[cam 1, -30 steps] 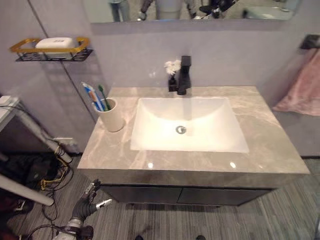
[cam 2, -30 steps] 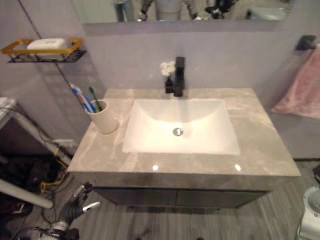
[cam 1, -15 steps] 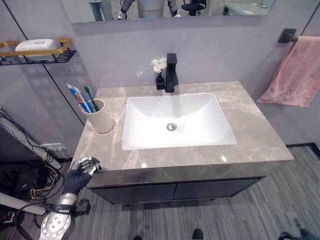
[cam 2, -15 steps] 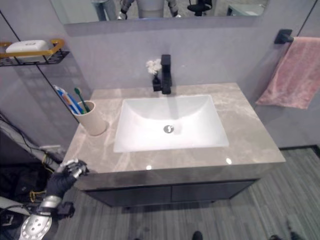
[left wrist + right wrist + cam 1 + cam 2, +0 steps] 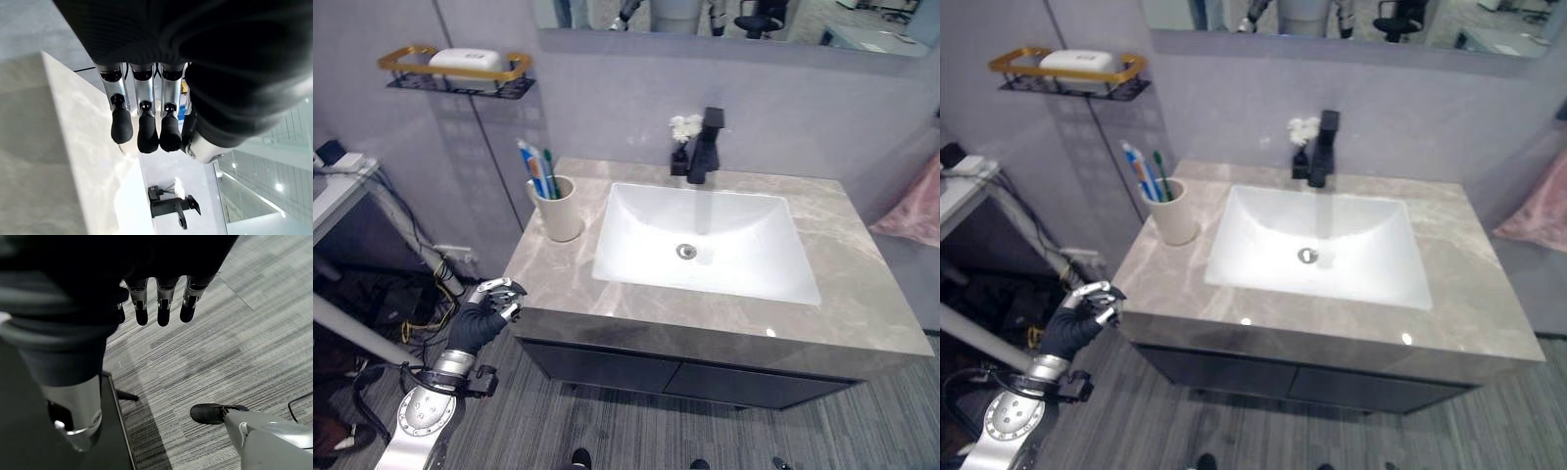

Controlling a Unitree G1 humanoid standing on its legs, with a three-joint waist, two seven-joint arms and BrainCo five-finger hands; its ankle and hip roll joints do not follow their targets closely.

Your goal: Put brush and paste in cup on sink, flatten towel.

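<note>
The view has swung left since half a second ago; the left hand [image 5: 487,311] stays by the counter's [image 5: 862,304] front-left corner, fingers curled, empty. Grey wall, basin [image 5: 705,240], pink towel [image 5: 913,208] at right. Cup [image 5: 559,208] left of basin — brush [image 5: 549,173] and paste [image 5: 532,168] upright, leaning left. Right hand [image 5: 161,298] hangs relaxed over floor.

Stereo head pair above sink [image 5: 705,240]; wrist cameras close along fingers.
</note>
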